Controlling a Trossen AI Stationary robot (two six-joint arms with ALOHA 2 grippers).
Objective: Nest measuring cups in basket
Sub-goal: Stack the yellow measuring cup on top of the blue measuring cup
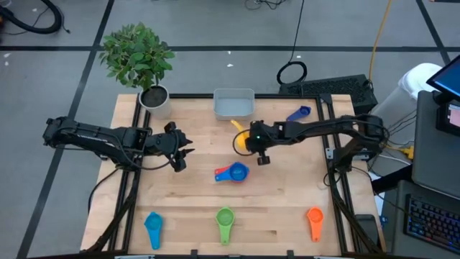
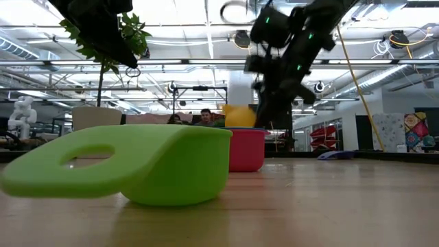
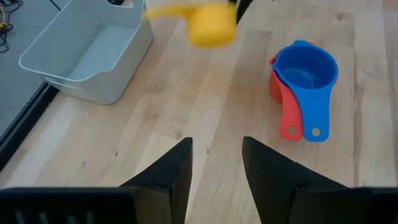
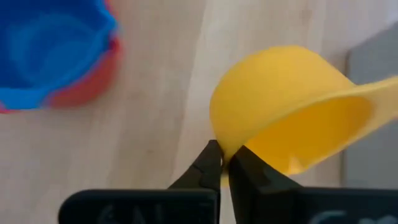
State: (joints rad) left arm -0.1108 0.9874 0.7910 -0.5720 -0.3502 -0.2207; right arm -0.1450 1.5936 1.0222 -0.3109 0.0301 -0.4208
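Right end effector [image 4: 222, 163] pinches yellow cup [image 4: 286, 106] rim; left end effector [image 3: 216, 163] apart.

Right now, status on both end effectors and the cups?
Right end effector shut on yellow cup, lifted. Left end effector open, idle. Blue cup nested in red cup. Basket empty.

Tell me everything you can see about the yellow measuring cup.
The yellow measuring cup is a small round scoop of smooth plastic with a short flat handle. The right gripper pinches its rim and holds it tilted in the air above the table, between the basket and the blue cup nested in the red cup.
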